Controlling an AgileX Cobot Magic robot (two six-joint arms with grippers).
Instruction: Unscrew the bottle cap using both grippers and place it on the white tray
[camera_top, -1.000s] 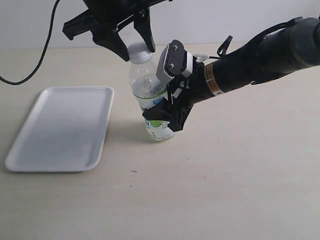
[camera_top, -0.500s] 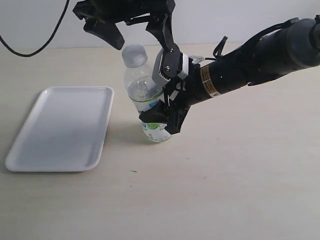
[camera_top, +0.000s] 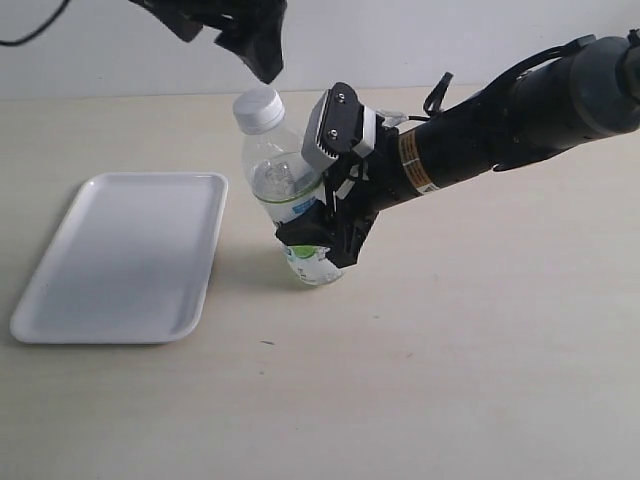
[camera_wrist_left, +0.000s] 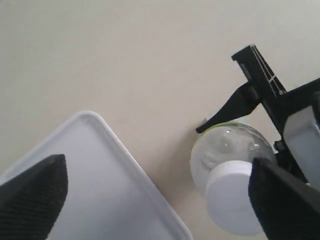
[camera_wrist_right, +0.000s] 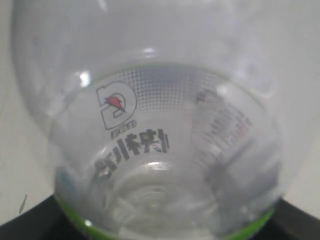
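**Left claw wide open above the capped bottle; right claw clamped on the label**

The left claw (camera_top: 230, 45) hangs with its two black fingers spread wide and nothing between them. It is clear of the bottle cap (camera_top: 258, 108), which lies just below its lower fingertip with a gap of air between. In the left wrist view the cap shows close against one textured finger pad (camera_wrist_left: 282, 205). The other pad sits far across, over the white tray (camera_top: 120, 255). The cap is on the neck of the bottle (camera_top: 285, 185).

The right claw (camera_top: 325, 238) is closed on the bottle's lower half, its black jaws pressing either side of the lime-printed label. In the right wrist view the bottle fills nearly everything, with dark jaw edges at two corners. The bottle tips away from this claw, its neck leaning toward the tray while its base meets the table (camera_top: 450, 380).

Outward from the right claw, a white-grey block (camera_top: 335, 125) rides just behind the jaws, close beside the bottle's shoulder. Behind it the thick black arm (camera_top: 520, 115) runs back and slightly upward, banded by an orange label (camera_top: 412, 160).

Beyond the bottle from the right claw, a strip of table separates the bottle's base from the tray's near rim. Wide tabletop lies open below the right arm.
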